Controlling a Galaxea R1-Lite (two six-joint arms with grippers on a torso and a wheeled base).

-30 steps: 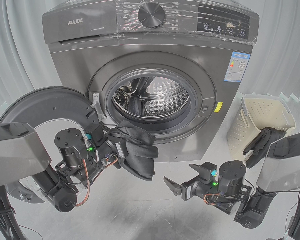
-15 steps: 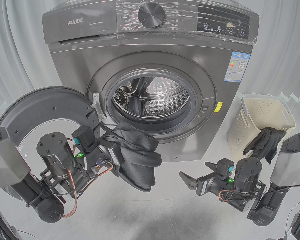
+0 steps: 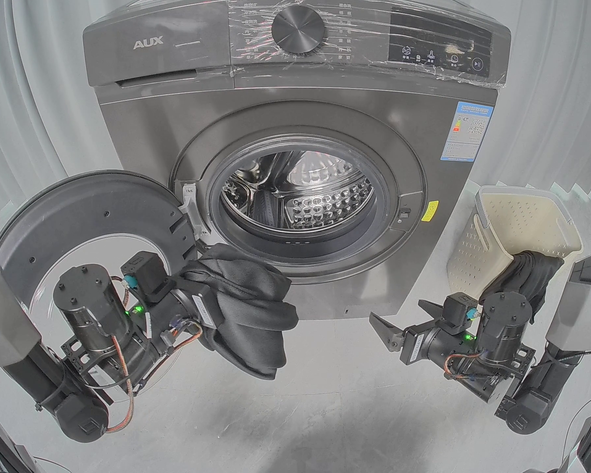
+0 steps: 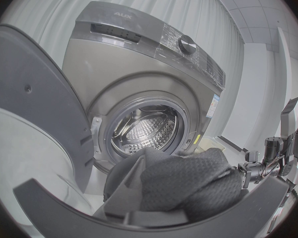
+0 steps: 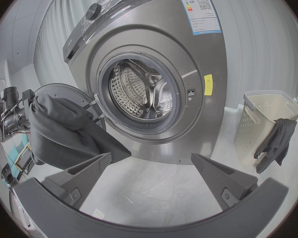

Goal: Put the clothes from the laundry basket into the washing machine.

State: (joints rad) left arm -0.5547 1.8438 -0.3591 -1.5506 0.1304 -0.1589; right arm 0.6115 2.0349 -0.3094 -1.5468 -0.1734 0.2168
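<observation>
1. You are clamping the left gripper [image 3: 202, 302] on a bunched dark grey fabric garment [image 3: 256, 310]. It is hanging just below the drum mouth, outside it, with its long axis slanting toward the floor.
2. Your right gripper [image 3: 400, 318] is gaping wide, carrying nothing.
3. A black cloth garment [image 3: 525, 277] is dangling lengthwise, roughly upright, over the rim of the cream perforated plastic laundry basket [image 3: 469, 257], awaiting its turn.
4. The grey front-loading washing machine [image 3: 177, 126] is standing with its round door [image 3: 85, 211] open. As far as you can judge, nothing is loaded yet.

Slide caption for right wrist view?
Open right gripper faces the washing machine; left gripper holds a dark garment; second garment drapes the laundry basket.
</observation>
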